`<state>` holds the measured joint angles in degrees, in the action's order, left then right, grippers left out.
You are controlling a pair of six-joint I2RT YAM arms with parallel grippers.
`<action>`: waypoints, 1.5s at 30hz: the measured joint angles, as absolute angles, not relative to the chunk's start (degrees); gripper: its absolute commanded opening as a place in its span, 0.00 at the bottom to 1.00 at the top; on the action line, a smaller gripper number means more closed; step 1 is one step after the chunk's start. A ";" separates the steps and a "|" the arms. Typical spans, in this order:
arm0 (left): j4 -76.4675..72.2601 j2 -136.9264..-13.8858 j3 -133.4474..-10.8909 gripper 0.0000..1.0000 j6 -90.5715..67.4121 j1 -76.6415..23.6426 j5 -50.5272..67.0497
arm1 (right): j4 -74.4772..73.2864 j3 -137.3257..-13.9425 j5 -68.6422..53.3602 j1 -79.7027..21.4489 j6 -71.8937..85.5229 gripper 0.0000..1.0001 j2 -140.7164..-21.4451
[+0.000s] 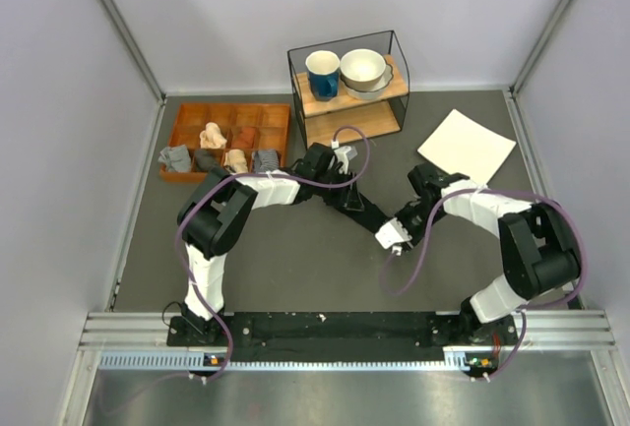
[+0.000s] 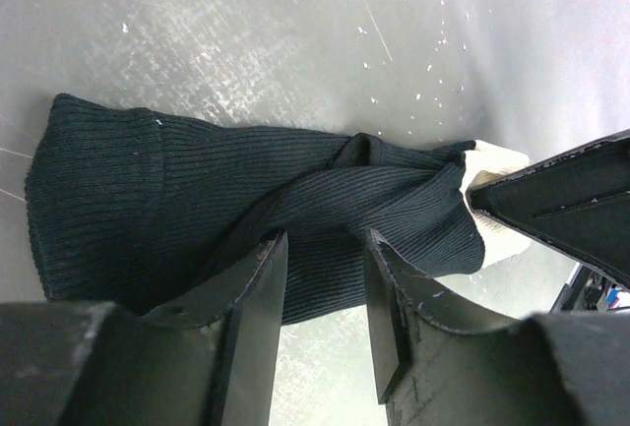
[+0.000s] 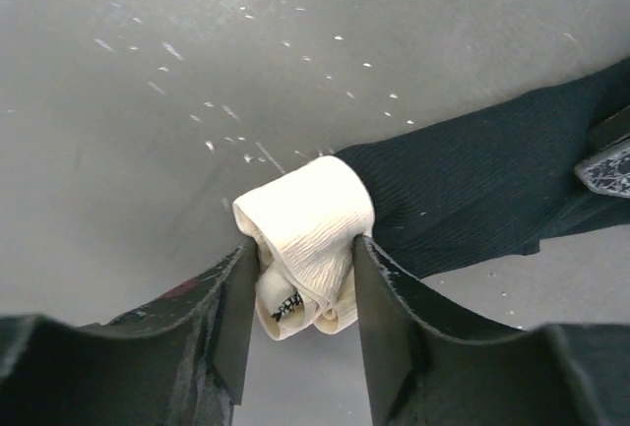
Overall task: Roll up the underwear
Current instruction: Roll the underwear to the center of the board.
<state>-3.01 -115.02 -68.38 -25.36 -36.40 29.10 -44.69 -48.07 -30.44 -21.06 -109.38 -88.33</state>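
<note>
The underwear (image 1: 356,202) is stretched across the grey worktop (image 1: 295,269) between the left end effector (image 1: 340,162) and the right end effector (image 1: 392,237). A wooden tray (image 1: 228,116) of rolled garments (image 1: 213,137) is seen at left.
</note>
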 measured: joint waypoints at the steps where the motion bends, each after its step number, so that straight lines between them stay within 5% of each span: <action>1: -3.05 -115.00 -68.38 0.45 -25.36 -36.40 29.10 | -44.12 -48.12 -30.24 -21.28 -108.97 0.31 -88.47; 10: -4.32 -103.77 -61.28 0.53 -23.75 -35.03 24.86 | -43.00 -49.69 -27.83 -23.64 -103.88 0.04 -89.08; 13: -7.20 -94.89 -56.51 0.55 -22.15 -33.78 21.63 | -43.94 -50.48 -27.51 -23.99 -102.45 0.03 -89.47; 17: -14.28 -82.83 -47.09 0.72 -21.91 -30.89 19.59 | -48.58 -52.60 -27.44 -24.56 -99.72 0.04 -90.70; 25: -28.40 -70.46 -23.16 0.62 -29.02 -21.02 25.43 | -64.60 -59.13 -30.11 -26.44 -90.26 0.04 -98.04; 37: -35.64 -45.58 -9.19 0.65 -14.37 -49.10 22.61 | -78.96 -73.25 -34.39 -26.52 -72.88 0.04 -116.46; 45: -31.51 -60.18 -16.08 0.68 2.04 -61.21 15.92 | -82.72 -77.82 -34.96 -26.52 -67.96 0.05 -122.04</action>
<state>-31.51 -60.18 -16.08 2.04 -61.21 15.92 -82.72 -77.82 -34.96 -26.52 -67.96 -122.04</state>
